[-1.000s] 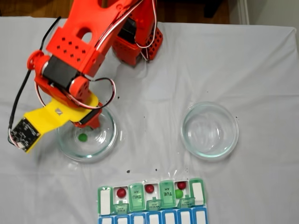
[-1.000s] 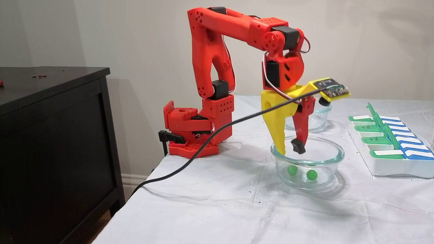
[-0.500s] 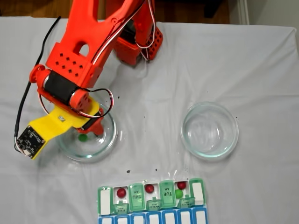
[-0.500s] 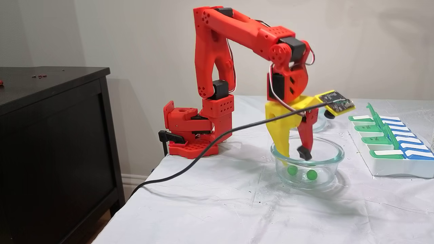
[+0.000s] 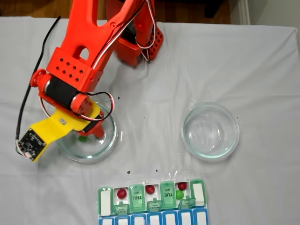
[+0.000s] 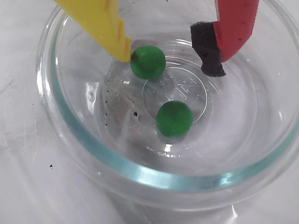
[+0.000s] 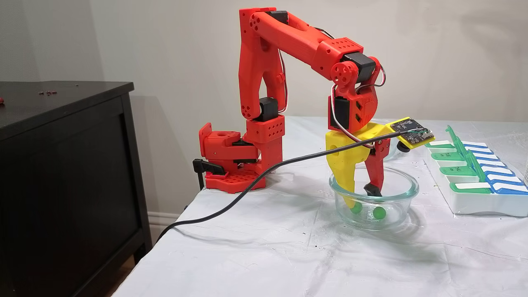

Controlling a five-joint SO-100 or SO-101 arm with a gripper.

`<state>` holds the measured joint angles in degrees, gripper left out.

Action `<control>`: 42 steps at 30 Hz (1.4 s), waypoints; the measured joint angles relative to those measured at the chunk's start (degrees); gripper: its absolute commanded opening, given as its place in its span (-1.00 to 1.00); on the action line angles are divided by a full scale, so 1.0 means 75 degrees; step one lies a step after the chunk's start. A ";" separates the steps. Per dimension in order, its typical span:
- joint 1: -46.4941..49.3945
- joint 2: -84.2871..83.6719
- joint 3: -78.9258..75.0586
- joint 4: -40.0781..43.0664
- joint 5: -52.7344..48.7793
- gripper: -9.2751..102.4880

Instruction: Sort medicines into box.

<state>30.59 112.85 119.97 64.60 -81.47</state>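
Gripper point(image 5: 89, 136) jaws stand apart inside the left glass dish point(image 5: 108, 143) in the fixed view from above, holding nothing; one green ball point(image 5: 83, 138) peeks out just beside the yellow finger point(image 5: 61, 125). Near the lower edge, the pill organizer point(image 5: 152, 200) has three dark red balls point(image 5: 122, 193) and one green one in its uncovered compartments, well apart from the dish. The right-hand dish point(image 5: 210, 130) looks empty.

In the wrist view, the yellow finger's tip point(image 6: 122, 49) touches the far green ball point(image 6: 147, 61), while the red finger's black pad point(image 6: 208, 51) sits apart on its right. A second green ball point(image 6: 174, 118) lies nearer, outside the gap. Since the ball is smooth and round and already pressed on one side, closing could squirt it away along the curved glass, or knock it into its neighbour.

In the fixed side view, the gripper point(image 7: 363, 198) reaches down into the dish point(image 7: 406, 192) on the counter point(image 7: 288, 255), one green ball beside the yellow fingertip and the other low beneath the red finger's black tip. Fingertips this close to the glass bottom could scrape or shove the dish if driven lower.
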 measured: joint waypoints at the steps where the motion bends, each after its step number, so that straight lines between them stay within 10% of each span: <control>1: -0.0023 0.0000 0.0000 -0.0012 0.0035 -0.39; 42: -0.0082 0.0000 0.0316 -0.0586 -0.0457 -0.41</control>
<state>29.97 112.85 122.34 60.21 -84.90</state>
